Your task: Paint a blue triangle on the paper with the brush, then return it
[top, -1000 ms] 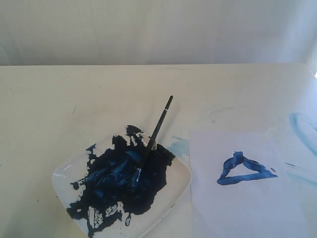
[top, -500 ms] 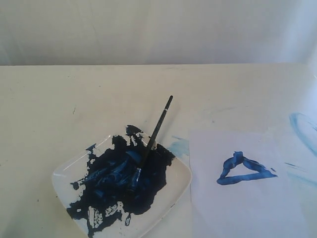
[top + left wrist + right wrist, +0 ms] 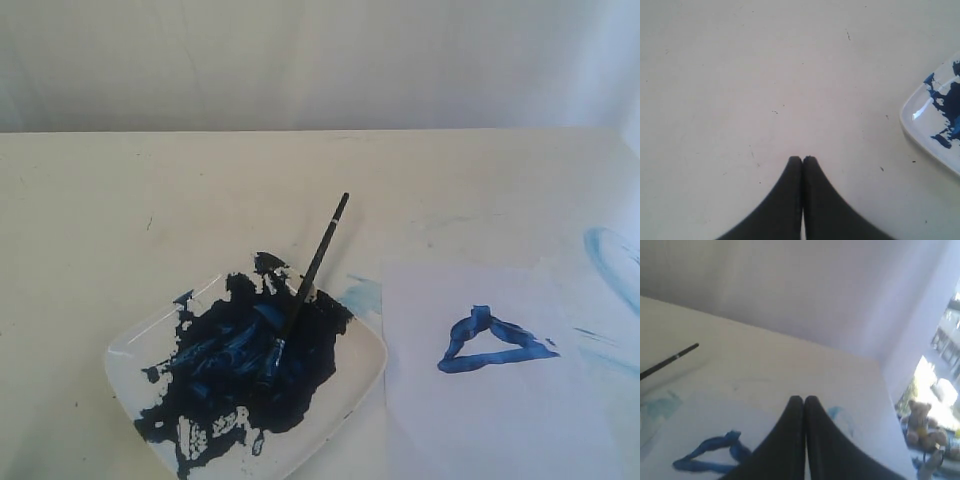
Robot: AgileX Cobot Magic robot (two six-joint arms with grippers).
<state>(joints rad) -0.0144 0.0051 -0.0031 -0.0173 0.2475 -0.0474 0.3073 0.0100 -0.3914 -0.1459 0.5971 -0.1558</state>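
The blue triangle (image 3: 489,342) is painted on the white paper (image 3: 490,400), which lies right of the white dish (image 3: 368,355). The black-handled brush (image 3: 310,275) rests with its tip in the dark-blue paint puddle (image 3: 240,355) and its handle leaning over the dish's far rim. Neither arm shows in the exterior view. My left gripper (image 3: 802,158) is shut and empty over bare tabletop, with a corner of the dish (image 3: 920,125) beside it. My right gripper (image 3: 804,398) is shut and empty above the paper (image 3: 715,415), near the blue triangle (image 3: 710,455); the brush handle (image 3: 670,361) lies apart from it.
Faint light-blue smears mark the cream tabletop beside the dish (image 3: 362,295) and at the far right edge (image 3: 612,260). A pale wall rises behind the table's far edge (image 3: 320,130). In the right wrist view a bright window (image 3: 935,405) shows past the table's end.
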